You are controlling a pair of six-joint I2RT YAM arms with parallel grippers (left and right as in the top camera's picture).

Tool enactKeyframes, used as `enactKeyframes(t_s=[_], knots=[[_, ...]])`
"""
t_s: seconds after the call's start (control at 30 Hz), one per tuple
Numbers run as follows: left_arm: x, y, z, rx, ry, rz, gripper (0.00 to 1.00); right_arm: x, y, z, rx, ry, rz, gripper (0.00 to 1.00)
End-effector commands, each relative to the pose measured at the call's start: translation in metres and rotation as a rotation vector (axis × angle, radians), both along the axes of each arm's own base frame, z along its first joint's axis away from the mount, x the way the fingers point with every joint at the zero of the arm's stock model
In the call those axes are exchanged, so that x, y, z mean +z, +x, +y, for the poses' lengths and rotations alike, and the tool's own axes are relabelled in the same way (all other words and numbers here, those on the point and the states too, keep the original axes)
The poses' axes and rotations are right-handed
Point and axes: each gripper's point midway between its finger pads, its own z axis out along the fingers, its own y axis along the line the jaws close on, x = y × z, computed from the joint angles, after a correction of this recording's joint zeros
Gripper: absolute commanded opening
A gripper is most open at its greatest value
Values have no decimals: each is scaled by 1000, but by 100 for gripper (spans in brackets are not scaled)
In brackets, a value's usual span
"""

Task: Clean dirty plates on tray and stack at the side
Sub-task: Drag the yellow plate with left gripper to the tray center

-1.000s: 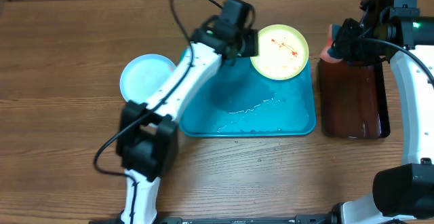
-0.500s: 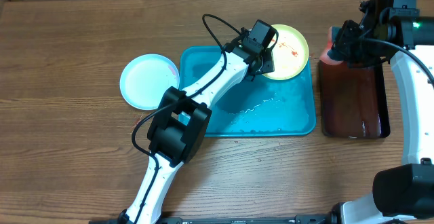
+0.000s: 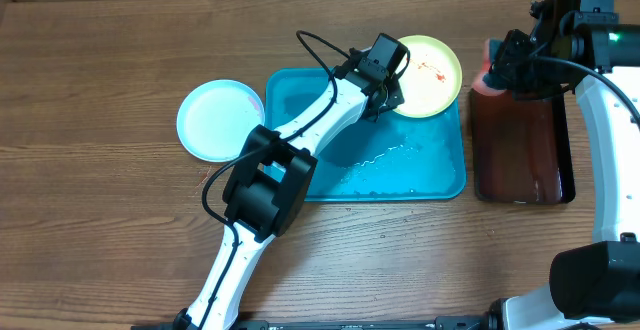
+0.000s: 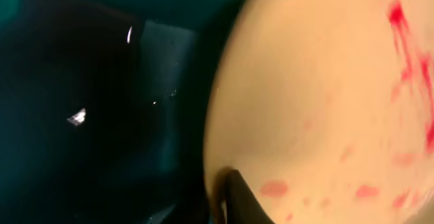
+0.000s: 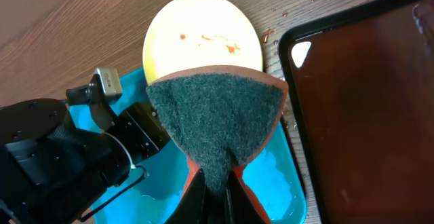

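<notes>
- The left gripper point(image 3: 393, 82) reaches across the turquoise tray point(image 3: 440, 175) to its far right corner. Its jaws are pressed together on the left rim of the yellow-green-rimmed plate point(image 3: 432, 62).
- In the left wrist view one dark finger point(image 4: 237, 193) lies over the near edge of the plate, which fills the right half of that view. The other finger is hidden.
- The plate overlaps the tray's far right corner, and its far part pokes past the tray's raised rim over the wooden table point(image 3: 100, 220). Whether it is lifted clear of the rim cannot be told.
- Red sauce point(image 3: 433, 68) streaks the plate's pale centre, with smaller spots scattered around the streaks.
- A film of water point(image 3: 380, 160) glistens on the tray floor, in front of the plate.
- The light blue plate point(image 3: 217, 120) lies flat on the table just left of the tray, apart from both arms. It looks clean.
- The right gripper point(image 5: 215, 190) is clamped on the lower edge of a sponge point(image 5: 217, 115), whose green scouring face is towards the wrist camera with orange foam showing at the edges.
- In the overhead view the sponge hangs above the far end of the dark red-brown tray point(image 3: 520, 150), just right of the held plate and apart from it.
- The dark red-brown tray sits beside the turquoise tray on its right, with a narrow strip of table between them.
</notes>
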Motion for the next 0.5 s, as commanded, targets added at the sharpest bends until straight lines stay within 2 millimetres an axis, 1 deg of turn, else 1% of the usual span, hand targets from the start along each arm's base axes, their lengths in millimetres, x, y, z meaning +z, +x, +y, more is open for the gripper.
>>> enactKeyframes(t_s=[0.0, 0.1, 0.2, 0.27, 0.33, 0.37, 0.47], knots=[[-14, -3, -1, -7, 5, 30, 4, 3, 0, 1, 11, -9, -13, 4], [-9, 0, 6, -13, -6, 41, 4, 3, 0, 1, 12, -8, -13, 4], [9, 3, 18, -120, -5, 23, 4, 2, 0, 2, 23, -10, -14, 4], [20, 6, 37, -129, 27, 21, 4, 2, -1, 4, 34, -12, -12, 4], [33, 9, 65, -117, 70, 28, 4, 0, -2, 9, 59, -17, -9, 4], [39, 9, 79, -117, 91, 33, 4, -3, -3, 13, 79, -23, -5, 4], [53, 9, 113, -148, 141, 42, 4, -14, -5, 28, 120, -22, 17, 4]])
